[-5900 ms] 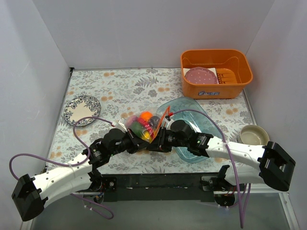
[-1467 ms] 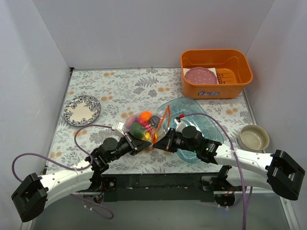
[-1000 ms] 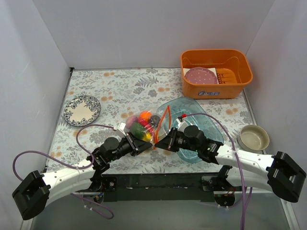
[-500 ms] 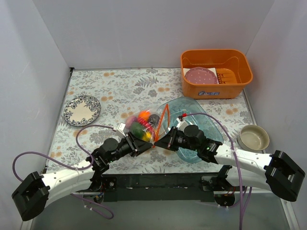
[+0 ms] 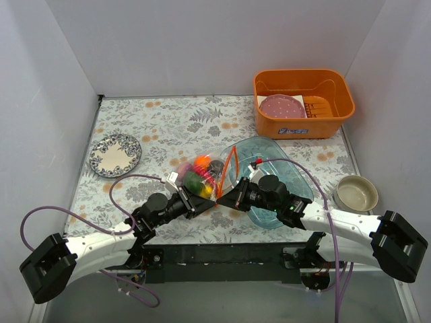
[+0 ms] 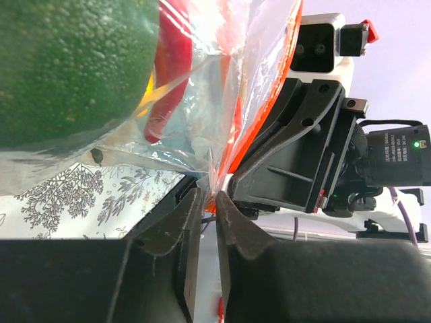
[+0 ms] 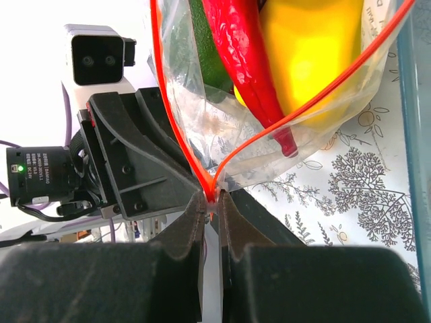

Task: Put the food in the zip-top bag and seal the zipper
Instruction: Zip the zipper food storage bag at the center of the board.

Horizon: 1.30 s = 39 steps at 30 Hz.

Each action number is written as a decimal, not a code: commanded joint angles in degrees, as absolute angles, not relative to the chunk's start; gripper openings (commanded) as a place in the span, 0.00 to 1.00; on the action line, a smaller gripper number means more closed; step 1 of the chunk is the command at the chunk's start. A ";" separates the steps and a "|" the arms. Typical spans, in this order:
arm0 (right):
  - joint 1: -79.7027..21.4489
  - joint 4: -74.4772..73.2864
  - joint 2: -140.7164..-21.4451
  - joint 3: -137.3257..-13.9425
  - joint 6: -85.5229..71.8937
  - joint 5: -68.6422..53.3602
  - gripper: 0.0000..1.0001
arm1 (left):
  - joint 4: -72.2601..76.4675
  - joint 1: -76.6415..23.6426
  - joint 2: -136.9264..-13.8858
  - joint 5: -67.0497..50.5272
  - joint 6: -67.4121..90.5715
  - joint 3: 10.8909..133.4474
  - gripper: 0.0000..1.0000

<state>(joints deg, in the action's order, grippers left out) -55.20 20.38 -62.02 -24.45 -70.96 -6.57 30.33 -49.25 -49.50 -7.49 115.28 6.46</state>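
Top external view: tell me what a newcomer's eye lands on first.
The clear zip-top bag in the middle of the table, stuffed with bright food, draws the eye first, its red-orange zipper gaping open. The left gripper and right gripper meet at the bag's near corner, both pinching it. At the far right, an orange bin holds a pink dotted disc.

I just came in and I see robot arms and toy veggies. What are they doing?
Two robot arms are pinching one corner of a zip-top bag. The left end effector grips the plastic, the right end effector grips the zipper end. Toy food, like a red chilli and yellow pepper, is inside. The zipper gapes open, not sealed yet.
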 commanded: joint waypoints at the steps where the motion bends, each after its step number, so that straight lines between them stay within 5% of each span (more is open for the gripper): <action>1: -55.28 23.12 -61.52 -25.05 -71.46 -7.12 0.07 | 33.75 -49.48 -50.89 -7.12 122.43 7.21 0.13; 9: -55.28 23.29 -62.49 -25.57 -71.63 -7.73 0.06 | 32.96 -49.48 -50.27 -6.68 122.26 7.64 0.00; 39: -53.44 19.16 -63.37 -31.99 -64.25 -0.26 0.09 | 15.48 -49.48 -45.35 -10.63 118.39 11.60 0.00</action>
